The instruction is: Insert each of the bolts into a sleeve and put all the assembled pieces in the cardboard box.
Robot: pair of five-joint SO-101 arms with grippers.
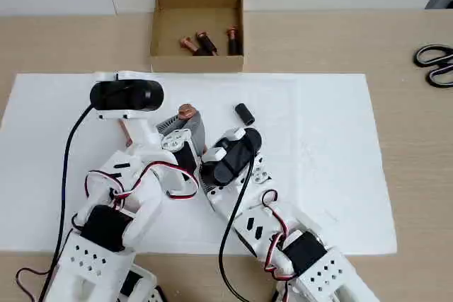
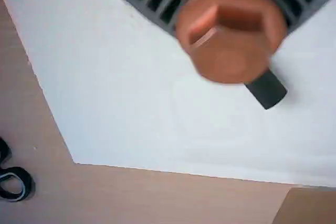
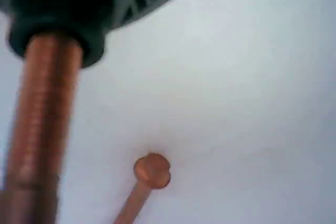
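Near centre, right gripper (image 1: 207, 152): fingers clenched on the black held sleeve (image 3: 52, 40); a copper threaded shaft enters this sleeve.
Left gripper (image 1: 185, 124): just beyond the right one, fingers grasping the held bolt (image 2: 231, 35); its hex head points to the far side.
Loose bolt (image 3: 151, 171): lying flat on the white sheet (image 1: 333, 175), left of the left gripper.
Loose sleeve (image 1: 244, 113): on the sheet, right of the held bolt, not touching it.
Scissors (image 1: 435, 65): far right, on the bare bench (image 1: 318, 40).
Cardboard box (image 1: 197, 64): far centre, just past the sheet edge; three assembled pieces (image 1: 205, 42) lie inside.
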